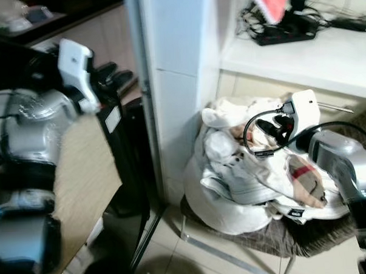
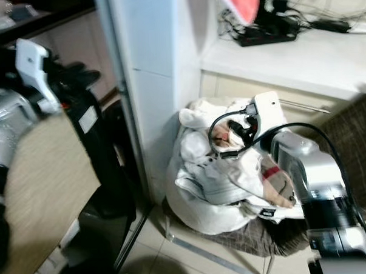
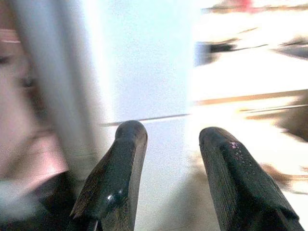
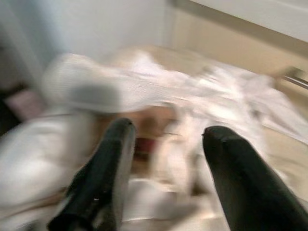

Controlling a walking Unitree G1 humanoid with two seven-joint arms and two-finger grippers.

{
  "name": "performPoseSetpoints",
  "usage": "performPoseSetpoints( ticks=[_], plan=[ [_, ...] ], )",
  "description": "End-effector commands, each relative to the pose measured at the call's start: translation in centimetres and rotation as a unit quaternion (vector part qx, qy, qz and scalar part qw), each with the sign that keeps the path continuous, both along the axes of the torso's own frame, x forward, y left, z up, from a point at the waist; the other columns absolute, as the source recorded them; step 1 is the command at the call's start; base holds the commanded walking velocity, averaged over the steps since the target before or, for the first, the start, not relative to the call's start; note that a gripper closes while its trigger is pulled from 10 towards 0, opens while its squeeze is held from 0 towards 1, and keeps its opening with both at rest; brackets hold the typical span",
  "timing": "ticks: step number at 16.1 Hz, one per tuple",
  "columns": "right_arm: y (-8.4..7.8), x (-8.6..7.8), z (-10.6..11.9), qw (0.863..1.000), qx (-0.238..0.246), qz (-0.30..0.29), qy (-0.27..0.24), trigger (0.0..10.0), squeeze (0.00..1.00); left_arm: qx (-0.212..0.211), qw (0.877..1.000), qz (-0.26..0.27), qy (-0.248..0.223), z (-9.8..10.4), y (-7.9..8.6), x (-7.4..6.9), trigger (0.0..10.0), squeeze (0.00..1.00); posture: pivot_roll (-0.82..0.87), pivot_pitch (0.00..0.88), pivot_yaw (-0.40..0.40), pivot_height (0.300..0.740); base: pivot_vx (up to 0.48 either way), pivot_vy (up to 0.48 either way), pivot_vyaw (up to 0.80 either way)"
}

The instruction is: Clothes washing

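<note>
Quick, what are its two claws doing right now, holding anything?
Left gripper: open, holding nothing, raised near the white pillar.
Right gripper: open, holding nothing, reaching over the pile of clothes on the chair.

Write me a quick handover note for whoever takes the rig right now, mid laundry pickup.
Right gripper: open, hovering over the pile of white clothes, holding nothing.
Left gripper: open, empty, raised beside the white pillar.
The clothes lie heaped on a chair below the white counter.
Done: the right arm is lined up over the pile.
Left: grasp the clothes and take them to be washed.
</note>
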State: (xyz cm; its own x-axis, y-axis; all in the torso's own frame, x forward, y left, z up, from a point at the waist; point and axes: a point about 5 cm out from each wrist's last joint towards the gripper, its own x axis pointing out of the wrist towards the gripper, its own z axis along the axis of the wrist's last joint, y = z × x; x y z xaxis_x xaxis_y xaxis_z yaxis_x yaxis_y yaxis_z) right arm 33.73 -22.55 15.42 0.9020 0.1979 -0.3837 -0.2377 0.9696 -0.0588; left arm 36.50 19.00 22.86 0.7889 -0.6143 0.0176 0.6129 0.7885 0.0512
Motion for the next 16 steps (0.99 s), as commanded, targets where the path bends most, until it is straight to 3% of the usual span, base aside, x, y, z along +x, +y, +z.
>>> performPoseSetpoints(
  ticks=[1, 3, 6, 8, 13, 14, 15, 16],
  plan=[
    [-1.0, 1.0, 0.0, 0.999, -0.009, -0.034, -0.012, 10.0, 1.0, -0.005, 0.999, -0.049, 0.007, -0.3, -2.2, -0.7, 10.0, 0.0, -0.11, 0.0, 0.034, 0.74, 0.0, 0.0, 0.0],
    [-2.7, 2.3, -0.6, 0.995, -0.002, -0.097, -0.006, 10.0, 1.0, 0.005, 0.994, -0.104, 0.015, -1.3, -4.9, -2.4, 10.0, 0.0, -0.09, 0.0, 0.037, 0.74, 0.0, 0.0, 0.0],
    [-3.3, 2.9, -1.1, 0.993, 0.004, -0.117, 0.0, 10.0, 1.0, 0.016, 0.993, -0.116, 0.034, -2.1, -5.3, -3.8, 10.0, 0.0, -0.06, 0.031, 0.047, 0.74, 0.0, 0.0, 0.0],
    [-3.5, 3.5, -1.5, 0.991, 0.007, -0.132, -0.001, 10.0, 1.0, 0.037, 0.986, -0.155, 0.05, -2.1, -5.6, -6.0, 10.0, 0.0, -0.01, 0.085, 0.051, 0.74, 0.0, 0.0, 0.0],
    [-3.1, 3.3, -3.2, 0.988, 0.018, -0.149, 0.025, 10.0, 1.0, 0.091, 0.976, -0.192, 0.041, -2.1, -5.7, -8.9, 10.0, 0.0, 0.07, 0.152, 0.051, 0.74, 0.0, 0.0, 0.0],
    [-2.9, 3.1, -4.1, 0.987, 0.02, -0.151, 0.042, 10.0, 0.54, 0.089, 0.973, -0.209, 0.04, -1.9, -6.0, -9.6, 10.0, 0.0, 0.08, 0.157, 0.05, 0.74, 0.0, 0.0, 0.0],
    [-2.7, 2.7, -4.9, 0.984, 0.036, -0.163, 0.06, 10.0, 0.0, 0.087, 0.97, -0.225, 0.045, -1.8, -6.3, -10.2, 10.0, 0.0, 0.09, 0.165, 0.046, 0.74, 0.0, 0.0, 0.0],
    [-2.8, 2.6, -5.2, 0.982, 0.035, -0.171, 0.065, 10.0, 0.0, 0.089, 0.968, -0.229, 0.049, -1.9, -6.4, -10.5, 10.0, 0.0, 0.09, 0.165, 0.046, 0.74, 0.0, 0.0, 0.0]
  ],
)
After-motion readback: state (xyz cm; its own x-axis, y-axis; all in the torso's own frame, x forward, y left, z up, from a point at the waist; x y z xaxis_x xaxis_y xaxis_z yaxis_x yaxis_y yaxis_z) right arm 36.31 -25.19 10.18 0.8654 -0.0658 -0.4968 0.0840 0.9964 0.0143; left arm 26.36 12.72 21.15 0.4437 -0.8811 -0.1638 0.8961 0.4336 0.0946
